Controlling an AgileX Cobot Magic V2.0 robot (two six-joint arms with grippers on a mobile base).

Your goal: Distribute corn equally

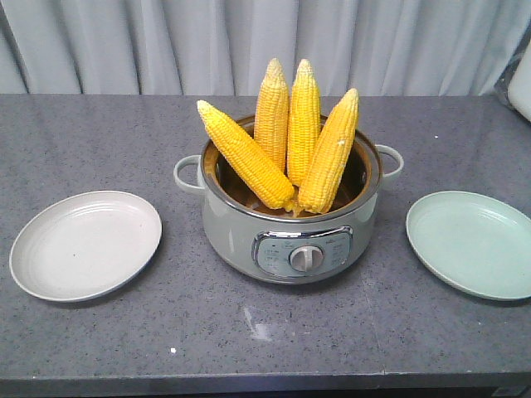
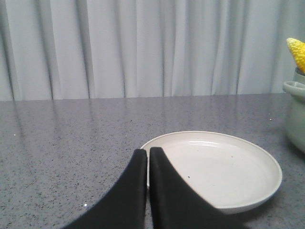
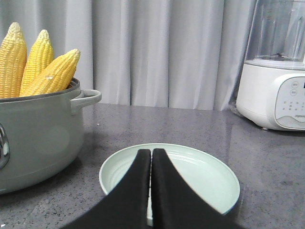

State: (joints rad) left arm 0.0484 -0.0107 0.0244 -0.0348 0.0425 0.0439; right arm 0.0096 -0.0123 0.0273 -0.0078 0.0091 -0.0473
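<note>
In the pot (image 1: 249, 236), four corn cobs (image 1: 304, 120); left gripper (image 2: 147, 151) and right gripper (image 3: 151, 151) pinched together, empty: open wide, grasp mid-cob.

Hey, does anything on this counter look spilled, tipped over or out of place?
Nothing is tipped or broken. The one oddity is a whitish smear on the countertop in front of the electric pot. The four corn cobs stand on end in it, leaning, and the white plate and green plate sit flat and empty.

Bright, even light — soft shadows, sharp focus, faint countertop (image 1: 99, 141) sheen.
</note>
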